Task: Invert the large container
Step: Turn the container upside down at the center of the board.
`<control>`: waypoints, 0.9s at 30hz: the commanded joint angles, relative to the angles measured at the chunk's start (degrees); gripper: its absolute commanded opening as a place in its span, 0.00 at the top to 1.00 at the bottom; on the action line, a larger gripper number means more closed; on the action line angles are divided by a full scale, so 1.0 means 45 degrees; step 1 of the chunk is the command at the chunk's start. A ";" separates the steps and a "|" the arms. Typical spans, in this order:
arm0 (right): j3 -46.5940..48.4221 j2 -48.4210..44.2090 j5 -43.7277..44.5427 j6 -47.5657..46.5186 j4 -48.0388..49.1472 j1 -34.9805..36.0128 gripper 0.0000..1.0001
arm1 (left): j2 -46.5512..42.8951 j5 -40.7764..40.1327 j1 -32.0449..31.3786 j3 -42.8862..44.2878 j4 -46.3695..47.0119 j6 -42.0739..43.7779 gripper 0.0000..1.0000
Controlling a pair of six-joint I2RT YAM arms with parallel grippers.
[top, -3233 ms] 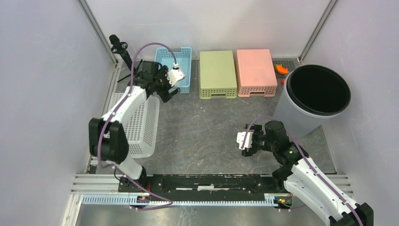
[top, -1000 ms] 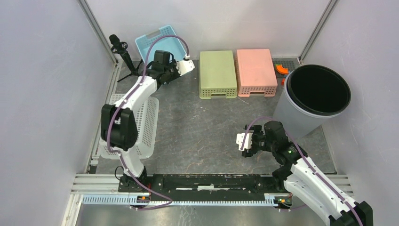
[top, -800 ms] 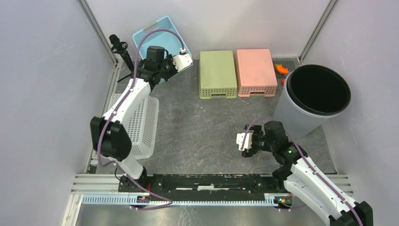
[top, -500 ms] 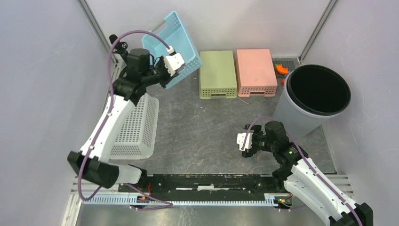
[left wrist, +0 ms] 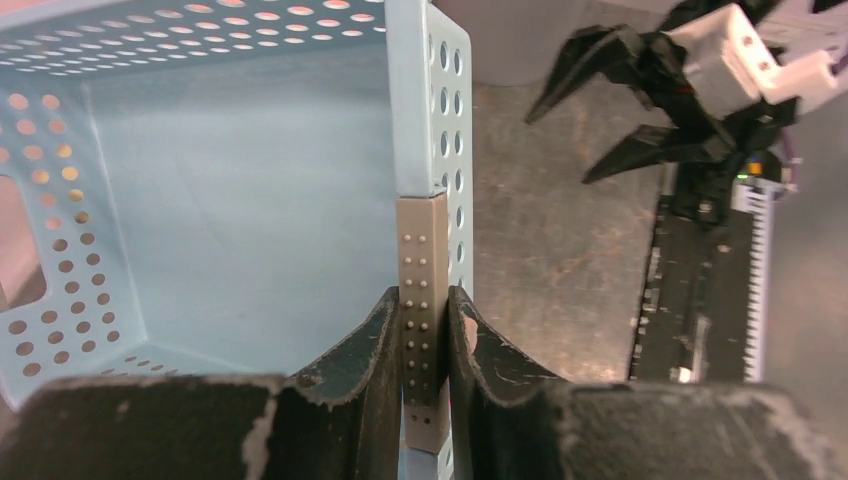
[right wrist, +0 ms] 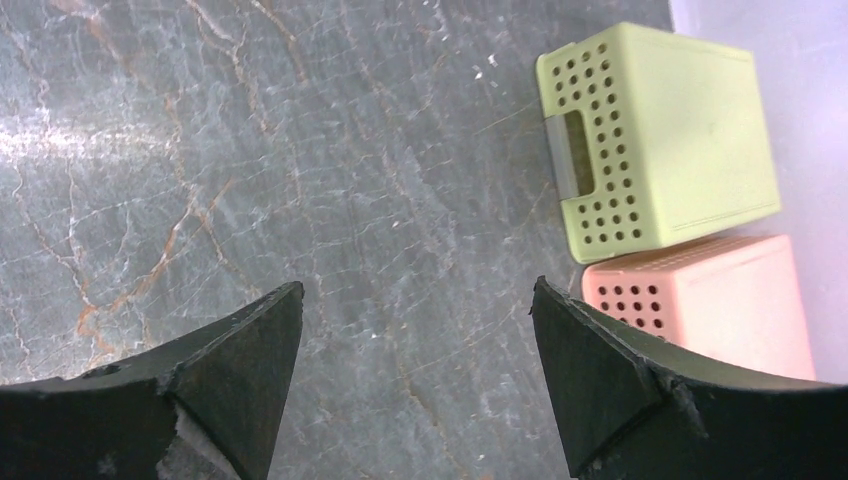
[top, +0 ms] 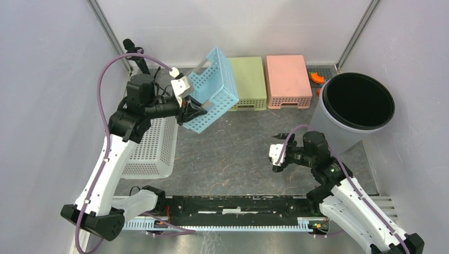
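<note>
A blue perforated container [top: 214, 90] hangs tilted on its side above the table, in front of the green basket. My left gripper [top: 191, 112] is shut on one of its side walls. In the left wrist view the fingers [left wrist: 424, 295] pinch that wall edge, and the container's hollow inside [left wrist: 230, 220] fills the left of the frame. My right gripper [top: 276, 153] hovers low over the bare table at the right. Its jaws stand wide open [right wrist: 417, 285] with nothing between them.
A large white mesh basket [top: 153, 143] lies bottom-up at the left. A green basket [top: 249, 84] and a pink one [top: 287, 79] lie bottom-up at the back. A tall grey round bin [top: 331, 132] stands upright at the right, with an orange item [top: 317, 78] behind it.
The left arm lifted the blue container from the back left corner, carried it forward and right, and tipped it onto its side. The right gripper shifted only slightly.
</note>
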 commanded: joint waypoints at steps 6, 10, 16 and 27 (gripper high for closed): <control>0.3144 -0.0499 -0.0681 -0.0599 -0.1784 -0.0070 0.09 | -0.0588 0.3982 -0.0036 -0.0645 -0.1802 -0.0082 0.98; 0.5392 -0.0092 -0.1669 -0.1365 -0.3486 -0.0077 0.08 | -0.0679 0.5351 -0.0038 -0.0904 -0.2777 0.0531 0.98; 0.6827 0.0723 -0.2198 -0.1494 -0.3604 -0.0068 0.05 | -0.0867 0.7490 -0.0022 -0.1296 -0.2832 -0.0017 0.98; 0.7920 0.2184 -0.3361 0.0112 -0.2967 -0.0072 0.05 | -0.0146 1.0754 -0.0010 -0.2726 -0.2761 -0.1760 0.98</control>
